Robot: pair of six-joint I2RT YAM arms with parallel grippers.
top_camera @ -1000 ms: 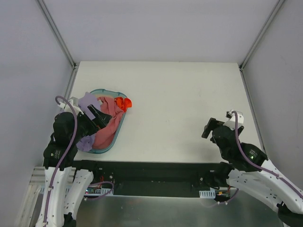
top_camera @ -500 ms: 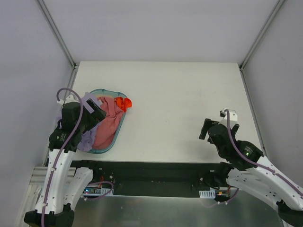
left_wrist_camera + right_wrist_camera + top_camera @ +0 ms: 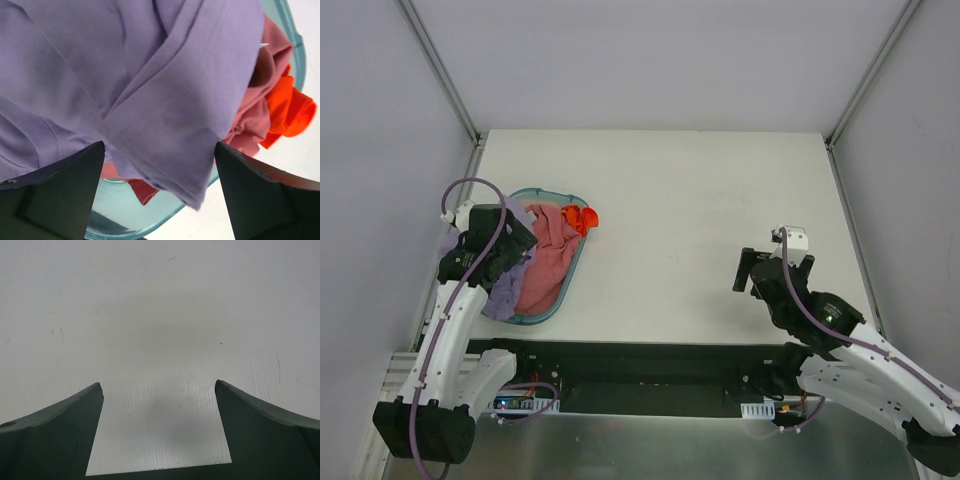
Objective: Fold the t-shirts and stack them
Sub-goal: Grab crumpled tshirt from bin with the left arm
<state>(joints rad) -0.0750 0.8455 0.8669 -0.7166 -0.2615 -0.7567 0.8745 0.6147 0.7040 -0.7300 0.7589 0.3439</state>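
The lavender tee (image 3: 150,75) hides much of the pink tee (image 3: 257,115) (the basket (image 3: 120,215) too).

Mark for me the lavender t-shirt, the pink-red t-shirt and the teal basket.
lavender t-shirt (image 3: 150,75): left wrist view, middle of its bunched body.
pink-red t-shirt (image 3: 554,258): top external view, middle of its visible cloth.
teal basket (image 3: 120,215): left wrist view, bare near wall.
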